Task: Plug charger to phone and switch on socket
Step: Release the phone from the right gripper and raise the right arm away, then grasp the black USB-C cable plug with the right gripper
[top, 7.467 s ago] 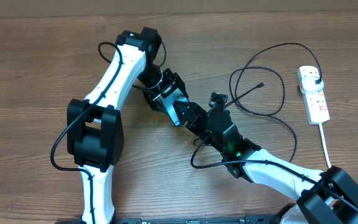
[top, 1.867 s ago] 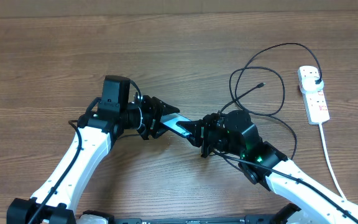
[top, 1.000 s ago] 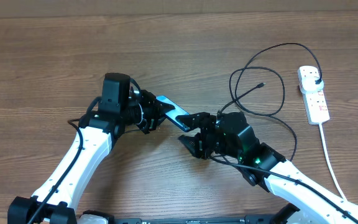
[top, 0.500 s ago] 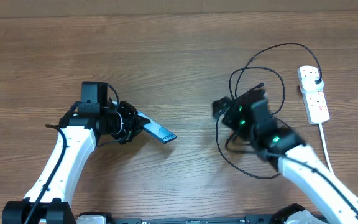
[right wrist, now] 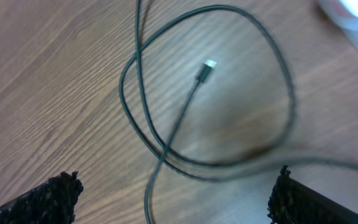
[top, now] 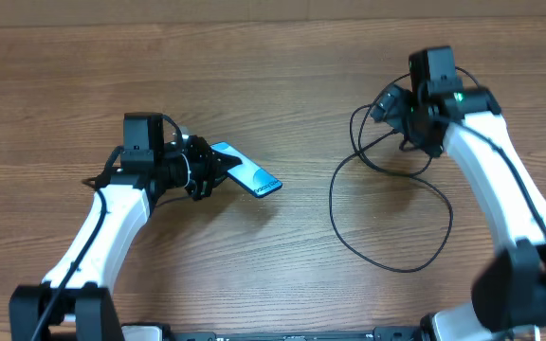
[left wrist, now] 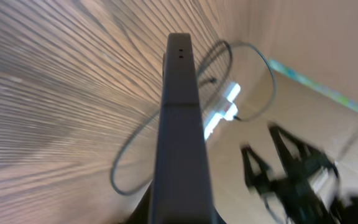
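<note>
Over the wooden table [top: 254, 66], left gripper [top: 214, 170] clamping the tilted phone [top: 254, 177], right gripper [right wrist: 178, 202] hovering, fingers spread apart, above the charger's connector tip [right wrist: 208, 65].

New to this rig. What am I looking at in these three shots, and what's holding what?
Two robot arms work at a wooden table, each ending in a two-finger gripper. The overhead shot comes from a fixed camera above; the other two from cameras on the wrists. The left gripper is shut on the phone, seen edge-on by its wrist camera. The right gripper is open and empty, over the loose black charger cable, whose connector tip lies bare on the wood. The white socket strip shows blurred in the left wrist view.
</note>
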Available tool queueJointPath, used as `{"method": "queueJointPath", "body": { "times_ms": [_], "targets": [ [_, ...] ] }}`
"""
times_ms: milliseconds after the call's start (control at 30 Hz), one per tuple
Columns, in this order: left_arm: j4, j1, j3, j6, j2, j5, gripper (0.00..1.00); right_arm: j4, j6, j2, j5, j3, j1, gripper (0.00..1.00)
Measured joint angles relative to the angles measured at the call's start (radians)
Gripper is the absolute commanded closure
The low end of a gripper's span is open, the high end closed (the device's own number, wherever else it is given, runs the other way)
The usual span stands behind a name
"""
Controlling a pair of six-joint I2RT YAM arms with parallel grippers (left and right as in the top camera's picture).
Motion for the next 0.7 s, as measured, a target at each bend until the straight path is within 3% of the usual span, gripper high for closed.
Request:
{"method": "queueJointPath", "body": {
  "times_ms": [100,267,333,700],
  "targets": [
    [0.051,0.000,0.000,-0.013,0.061,0.109,0.96,0.031,-0.049,0.085,-0.050,0.024,-0.007,0.00],
    [0.098,0.000,0.000,-0.020,0.171,0.267,0.96,0.090,-0.066,0.145,-0.084,0.024,-0.006,0.29],
    [0.103,0.000,0.000,-0.021,0.201,0.299,0.96,0.100,-0.040,0.158,-0.086,0.024,-0.006,0.35],
    [0.104,-0.003,0.000,-0.021,0.239,0.364,0.96,0.130,0.202,0.288,-0.034,0.024,-0.006,0.37]
  ]
}}
